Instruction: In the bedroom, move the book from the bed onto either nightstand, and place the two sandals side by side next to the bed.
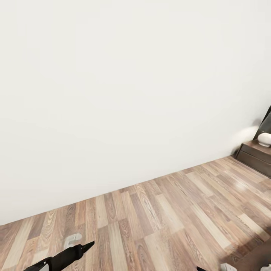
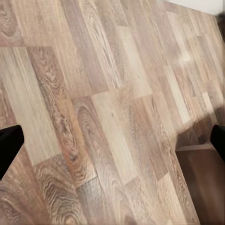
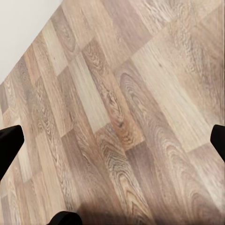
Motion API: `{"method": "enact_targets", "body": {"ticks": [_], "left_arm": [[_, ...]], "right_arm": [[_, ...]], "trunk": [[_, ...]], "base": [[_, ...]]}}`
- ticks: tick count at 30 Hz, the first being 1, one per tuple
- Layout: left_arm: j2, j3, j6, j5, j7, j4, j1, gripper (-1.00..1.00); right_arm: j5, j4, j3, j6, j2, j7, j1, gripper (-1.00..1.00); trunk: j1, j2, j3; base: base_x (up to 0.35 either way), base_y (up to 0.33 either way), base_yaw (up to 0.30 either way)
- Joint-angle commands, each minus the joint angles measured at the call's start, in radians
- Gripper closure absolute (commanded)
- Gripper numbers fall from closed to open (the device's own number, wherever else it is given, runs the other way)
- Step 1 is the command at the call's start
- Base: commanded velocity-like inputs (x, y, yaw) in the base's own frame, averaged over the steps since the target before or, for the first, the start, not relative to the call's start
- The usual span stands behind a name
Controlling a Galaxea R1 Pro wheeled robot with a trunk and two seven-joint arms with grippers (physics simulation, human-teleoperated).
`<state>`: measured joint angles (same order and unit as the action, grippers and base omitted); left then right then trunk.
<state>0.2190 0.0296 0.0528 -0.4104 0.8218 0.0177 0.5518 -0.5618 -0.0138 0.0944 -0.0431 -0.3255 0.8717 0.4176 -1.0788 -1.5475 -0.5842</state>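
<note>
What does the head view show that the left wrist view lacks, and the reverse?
Head view alone: the dark brown furniture at the right edge against the wall, a white rounded object on top of it, and the left arm low in the picture. Left wrist view alone: the left end effector, its fingertips wide apart with nothing between them, and a dark brown surface at one corner. Both share: the wood-plank floor and the white wall.
</note>
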Motion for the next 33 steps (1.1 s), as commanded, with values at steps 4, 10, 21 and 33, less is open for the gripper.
{"method": "enact_targets", "body": {"ticks": [4,10,21,33], "left_arm": [[0.0,0.003,0.005,-0.002,0.003,-0.001,0.0,-1.0],[0.0,0.003,0.005,-0.002,0.003,-0.001,0.0,-1.0],[0.0,0.003,0.005,-0.002,0.003,-0.001,0.0,-1.0],[0.0,0.003,0.005,-0.002,0.004,-0.001,0.0,-1.0]], "right_arm": [[-0.006,-0.001,0.008,-0.004,0.0,0.003,0.001,-1.0],[-0.006,-0.001,0.008,-0.004,0.0,0.003,0.001,-1.0],[-0.006,-0.001,0.008,-0.004,0.0,0.003,0.001,-1.0],[-0.006,-0.001,0.008,-0.004,-0.001,0.003,0.001,-1.0]], "trunk": [[0.0,-0.001,-0.001],[0.0,-0.001,-0.001],[0.0,-0.001,-0.001],[0.0,-0.001,-0.001]], "base": [[0.0,0.0,-0.284],[0.0,0.0,-0.284],[0.0,0.0,-0.284],[0.0,0.0,-0.283]]}}
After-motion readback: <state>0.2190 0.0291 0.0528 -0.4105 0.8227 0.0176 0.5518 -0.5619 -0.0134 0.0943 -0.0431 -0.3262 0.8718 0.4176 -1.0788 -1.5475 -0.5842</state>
